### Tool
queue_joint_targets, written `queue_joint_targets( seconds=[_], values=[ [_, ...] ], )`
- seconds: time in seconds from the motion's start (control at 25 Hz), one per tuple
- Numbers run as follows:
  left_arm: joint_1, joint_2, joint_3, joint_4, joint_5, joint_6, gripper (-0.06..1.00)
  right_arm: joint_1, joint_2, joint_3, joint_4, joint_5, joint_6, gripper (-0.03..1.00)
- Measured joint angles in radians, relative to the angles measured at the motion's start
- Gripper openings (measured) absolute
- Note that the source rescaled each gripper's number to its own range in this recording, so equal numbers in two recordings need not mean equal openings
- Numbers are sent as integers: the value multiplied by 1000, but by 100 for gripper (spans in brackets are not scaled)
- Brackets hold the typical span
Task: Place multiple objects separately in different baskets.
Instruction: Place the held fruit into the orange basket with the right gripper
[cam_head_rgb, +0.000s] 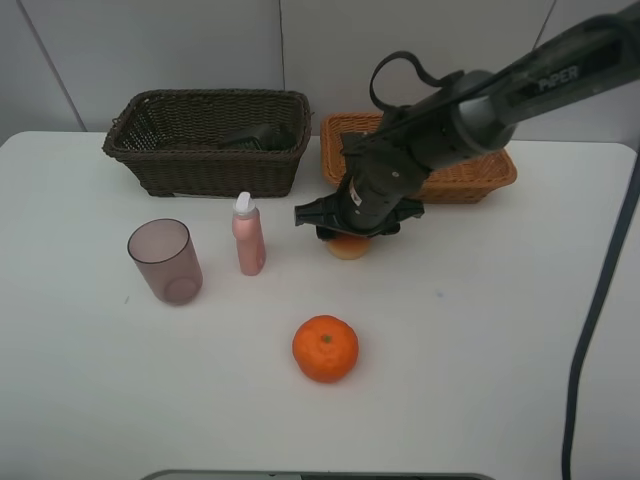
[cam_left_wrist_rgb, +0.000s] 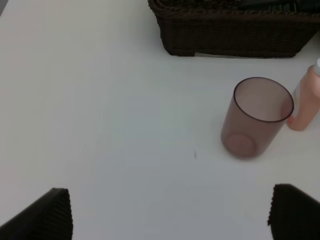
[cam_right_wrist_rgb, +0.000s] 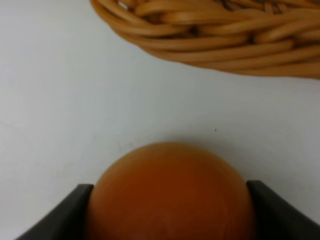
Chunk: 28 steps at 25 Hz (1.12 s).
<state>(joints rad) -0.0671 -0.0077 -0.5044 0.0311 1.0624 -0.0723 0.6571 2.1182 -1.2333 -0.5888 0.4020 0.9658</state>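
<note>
1. The peach (cam_head_rgb: 348, 248) sits on the table (cam_head_rgb: 480, 350), just in front of the tan basket (cam_head_rgb: 470, 180).
2. It looks round, smooth and light. It may be soft, so a hard squeeze could dent it. It could also roll or slip out.
3. The best place to hold it is its widest part, one finger on each side.
4. The right gripper (cam_right_wrist_rgb: 168, 214) is around it there. Its fingers (cam_right_wrist_rgb: 60, 215) are about half closed and touch both sides, so it seems to have hold of the peach.
5. The left gripper (cam_left_wrist_rgb: 170, 215) is wide open and holds nothing. It hangs over bare table near the cup (cam_head_rgb: 165, 260).
6. The pink bottle (cam_head_rgb: 248, 238) stands beside the cup. The tangerine (cam_head_rgb: 325, 348) lies nearer the front. The dark basket (cam_head_rgb: 200, 165) is at the back.
</note>
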Motion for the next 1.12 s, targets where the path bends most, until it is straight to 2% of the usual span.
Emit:
queue_joint_targets(
  seconds=[0.6, 0.8, 0.92, 1.12],
  values=[
    [0, 0, 0, 0, 0, 0, 100, 0, 0, 0, 0, 2, -1, 43],
    [0, 0, 0, 0, 0, 0, 100, 0, -39, 0, 18, 69, -9, 43],
    [0, 0, 0, 0, 0, 0, 100, 0, -89, 0, 52, 130, -78, 43],
    [0, 0, 0, 0, 0, 0, 100, 0, -160, 0, 171, 235, -300, 43]
  ],
)
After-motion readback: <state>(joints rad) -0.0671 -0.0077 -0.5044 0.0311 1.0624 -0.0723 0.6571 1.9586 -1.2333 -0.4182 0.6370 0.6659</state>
